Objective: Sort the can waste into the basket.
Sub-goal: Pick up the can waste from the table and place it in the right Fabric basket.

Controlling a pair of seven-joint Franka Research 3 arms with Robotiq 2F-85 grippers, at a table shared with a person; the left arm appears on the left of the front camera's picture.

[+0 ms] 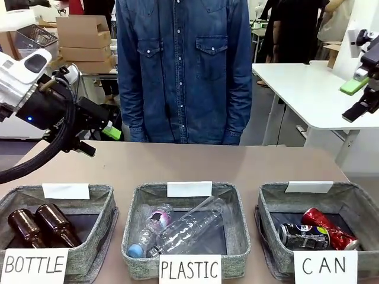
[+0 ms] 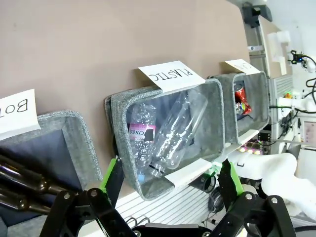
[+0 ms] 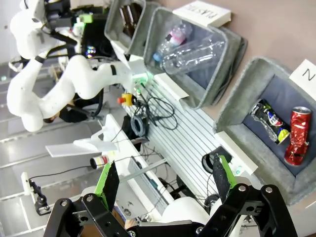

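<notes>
Both cans lie inside the grey basket (image 1: 269,204) behind the white "CAN" card at the front right. The shiny red can (image 1: 329,228) is on the right, the black-and-silver can (image 1: 303,236) beside it on the left. In the right wrist view the same basket (image 3: 237,94) holds the red can (image 3: 297,136) and the black can (image 3: 269,121). My left gripper (image 1: 100,139) hovers open and empty above the table's left side. My right gripper (image 1: 358,97) hangs open and empty high at the right edge, well above the basket. Its green pads (image 3: 108,180) stand wide apart.
A "PLASTIC" basket (image 1: 133,236) with clear bottles sits at front centre, and a "BOTTLE" basket (image 1: 106,207) with brown glass bottles at front left. A person in a denim shirt (image 1: 183,71) stands at the far edge. The brown tabletop (image 1: 195,163) behind the baskets is bare.
</notes>
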